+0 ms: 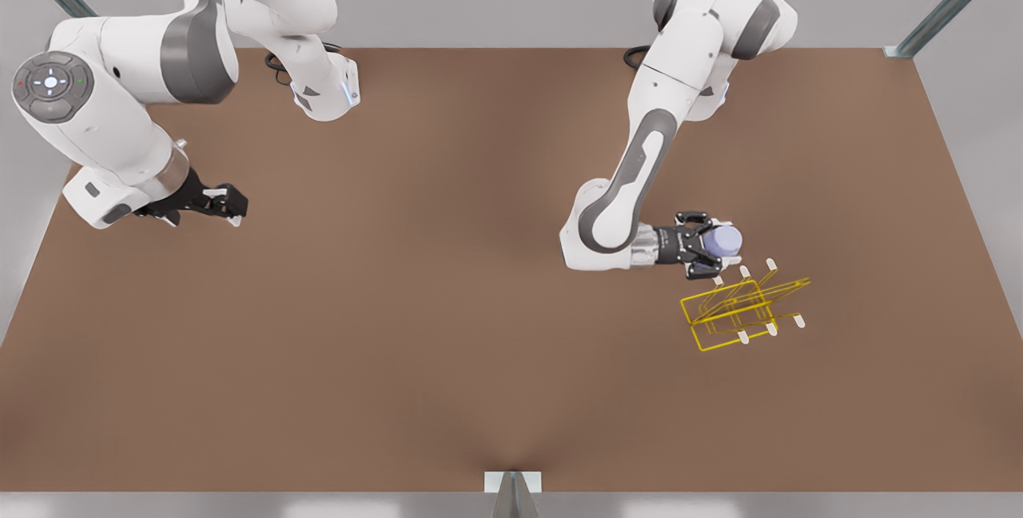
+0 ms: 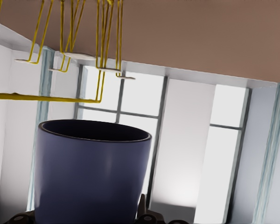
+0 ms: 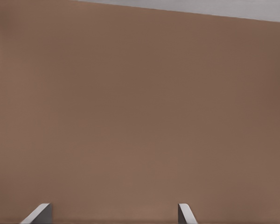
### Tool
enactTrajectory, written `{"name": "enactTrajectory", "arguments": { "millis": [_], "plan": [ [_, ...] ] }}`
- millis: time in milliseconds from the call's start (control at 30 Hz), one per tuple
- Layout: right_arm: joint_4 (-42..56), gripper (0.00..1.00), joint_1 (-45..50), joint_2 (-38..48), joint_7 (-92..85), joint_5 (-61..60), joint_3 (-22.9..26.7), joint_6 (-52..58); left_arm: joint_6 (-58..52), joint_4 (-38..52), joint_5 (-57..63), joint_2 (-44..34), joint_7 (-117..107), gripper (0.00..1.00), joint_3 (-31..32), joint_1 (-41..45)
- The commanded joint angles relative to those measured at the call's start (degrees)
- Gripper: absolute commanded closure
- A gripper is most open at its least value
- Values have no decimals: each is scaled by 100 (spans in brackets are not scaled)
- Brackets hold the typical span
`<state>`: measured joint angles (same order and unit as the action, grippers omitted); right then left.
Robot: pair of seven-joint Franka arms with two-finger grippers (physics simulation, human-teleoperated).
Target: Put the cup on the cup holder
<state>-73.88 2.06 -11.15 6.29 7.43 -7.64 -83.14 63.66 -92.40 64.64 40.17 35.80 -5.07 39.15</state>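
a brown table point(image 1: 447, 326) with a plain matte top spans the front view, with grey floor around its edges. slanted grey metal struts point(image 1: 947, 2) stand at the far corners, and another post point(image 1: 512, 494) at the near edge. pale window panes point(image 2: 186, 140), perhaps a wall, lie behind.

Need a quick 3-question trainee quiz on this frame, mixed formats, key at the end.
1. True or false: the cup sits on the cup holder.
2. Which gripper holds the cup? A) left gripper B) right gripper
3. Fill in: the right gripper's fingers are ___.

Key: 1 false, it is held just beside the holder's prongs; 2 A; 3 open, above the brown table, where that arm waits.
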Motion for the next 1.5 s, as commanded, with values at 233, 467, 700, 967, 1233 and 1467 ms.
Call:
{"name": "enactTrajectory", "arguments": {
  "millis": [233,467,700,967,1233,1467],
  "plan": [
    [5,0,-13,8,-14,13,8,0,524,2,145,149,-829,24,-3,-180],
    [5,0,-13,8,-5,13,8,0,568,2,171,228,-829,24,-3,-241],
    [5,0,-4,8,-5,4,8,0,850,2,180,378,-882,24,-12,-382],
    [14,0,-66,8,-14,4,8,0,771,-6,259,422,-944,0,-3,-417],
    [22,0,-136,-221,21,66,52,-35,375,2770,-3016,-747,-645,0,-30,-381],
    [93,0,-409,-238,12,49,17,-194,1016,2385,-6368,-2996,-3897,0,32,-2632]
  ]
}}
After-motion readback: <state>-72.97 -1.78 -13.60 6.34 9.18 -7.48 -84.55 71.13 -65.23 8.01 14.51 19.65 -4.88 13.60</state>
